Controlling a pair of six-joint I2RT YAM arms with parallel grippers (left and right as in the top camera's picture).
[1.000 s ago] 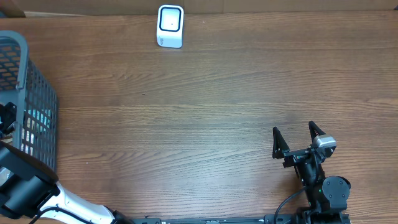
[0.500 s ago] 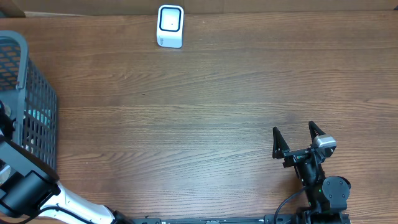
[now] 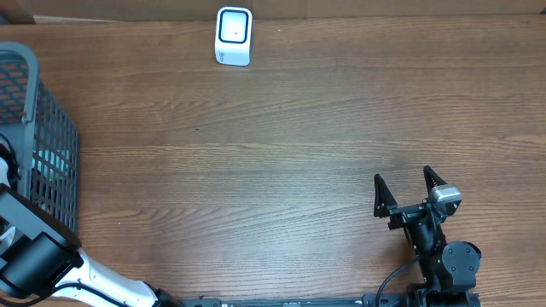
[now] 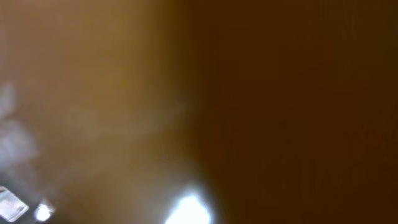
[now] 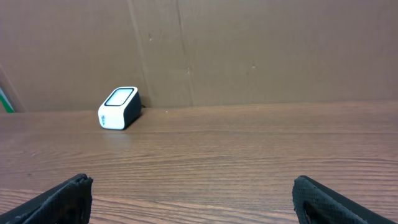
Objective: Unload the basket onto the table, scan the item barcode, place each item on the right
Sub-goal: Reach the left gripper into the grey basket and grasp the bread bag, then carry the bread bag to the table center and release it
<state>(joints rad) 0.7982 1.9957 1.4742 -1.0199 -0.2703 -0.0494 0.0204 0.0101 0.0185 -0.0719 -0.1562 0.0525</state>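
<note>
- Overhead view: the left arm (image 3: 34, 247) reaches into the basket (image 3: 30, 64) at the left end of the table (image 3: 256, 153). The left pincer is cut off by the frame edge, so whether it is apart or clamped cannot be told.
- Left wrist view: mostly a close brown-orange blur, probably a surface right at the lens.
- Item: judged to lie inside the basket under that arm; its long axis cannot be told.
- Right pincer (image 3: 403, 176): fingers wide apart, empty, well apart from the basket.
- Scanner (image 3: 233, 36): at the far edge, right of the basket, and the right arm is the nearer one.
</note>
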